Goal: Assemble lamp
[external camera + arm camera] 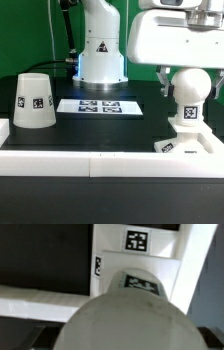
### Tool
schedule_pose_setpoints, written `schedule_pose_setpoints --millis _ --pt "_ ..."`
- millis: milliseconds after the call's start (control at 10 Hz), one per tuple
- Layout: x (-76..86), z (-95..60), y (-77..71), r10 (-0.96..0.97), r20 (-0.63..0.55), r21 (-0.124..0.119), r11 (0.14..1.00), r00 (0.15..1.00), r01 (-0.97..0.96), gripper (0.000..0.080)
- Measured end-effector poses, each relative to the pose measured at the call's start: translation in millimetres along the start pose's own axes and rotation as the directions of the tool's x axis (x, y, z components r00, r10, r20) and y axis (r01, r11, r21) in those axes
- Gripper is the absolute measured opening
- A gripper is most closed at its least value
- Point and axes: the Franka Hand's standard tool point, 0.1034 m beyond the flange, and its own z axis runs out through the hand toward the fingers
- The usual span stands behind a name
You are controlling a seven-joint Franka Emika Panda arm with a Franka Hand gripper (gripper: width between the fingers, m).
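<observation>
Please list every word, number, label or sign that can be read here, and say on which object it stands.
No words or numbers can be read.
On the robot base: a triangular warning sign, too small to read.
On the shade, bulb, base block and marker board: only black-and-white square tags, no letters.

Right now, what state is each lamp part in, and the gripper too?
shade: standing on its wide end, apart from the other parts, not mounted.
bulb: upright on the base, how firmly seated unclear.
base: lying flat, bulb on top.
gripper: straddling the bulb's ball; whether it clamps cannot be told.
</observation>
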Motion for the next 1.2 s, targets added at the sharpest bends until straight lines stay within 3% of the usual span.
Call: schedule_pose_setpoints --millis 400,700,800,1000,1200 --pt "-1.0 1.1 -0.2 0.250 0.008 0.010 0.968 0.968 -0.250 0.0576" --pt "-1.2 1.3 0.4 0.453 0.018 0.017 0.891 0.892 -0.453 0.0576" --pt "-1.9 1.4 0.8 0.526 0.028 0.018 0.850 0.850 -0.527 0.0576" --pt "-5.9 1.1 -2.5 0.726 0.096 -0.002 0.685 0.681 -0.729 0.0576" --pt "-5.7 2.5 -2.9 0.780 0.107 -0.011 0.621 0.616 -0.784 0.0576"
